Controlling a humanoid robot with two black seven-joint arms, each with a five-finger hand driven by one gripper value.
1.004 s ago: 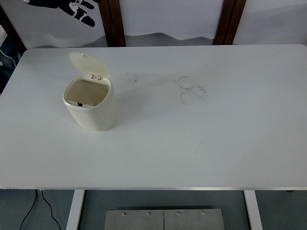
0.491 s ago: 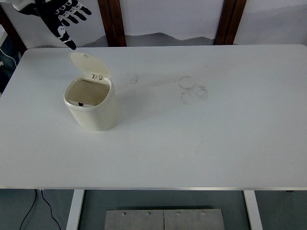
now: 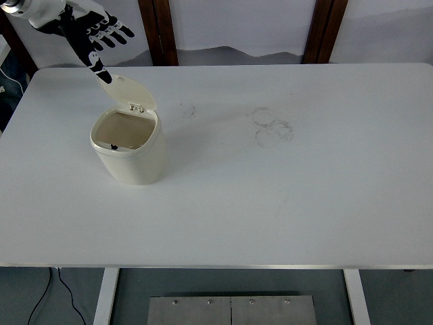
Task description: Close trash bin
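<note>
A small cream trash bin (image 3: pixel 130 152) stands on the left part of the white table (image 3: pixel 270 203). Its round lid (image 3: pixel 126 92) is hinged up and leans back, so the bin's inside shows. My left hand (image 3: pixel 97 37) hovers at the top left, just behind and above the lid. Its black fingers are spread and hold nothing, and its thumb tip (image 3: pixel 103 74) reaches down to the lid's upper edge. The right arm does not show.
Faint ring marks (image 3: pixel 272 126) stain the table right of centre. Dark wooden posts (image 3: pixel 157 30) stand behind the far edge. A grey metal base (image 3: pixel 231 310) and a cable (image 3: pixel 47 291) lie under the table's near edge.
My left hand has come down and toward the bin from the top edge, and its thumb now meets the raised lid. The bin has stayed in place with its lid up.
</note>
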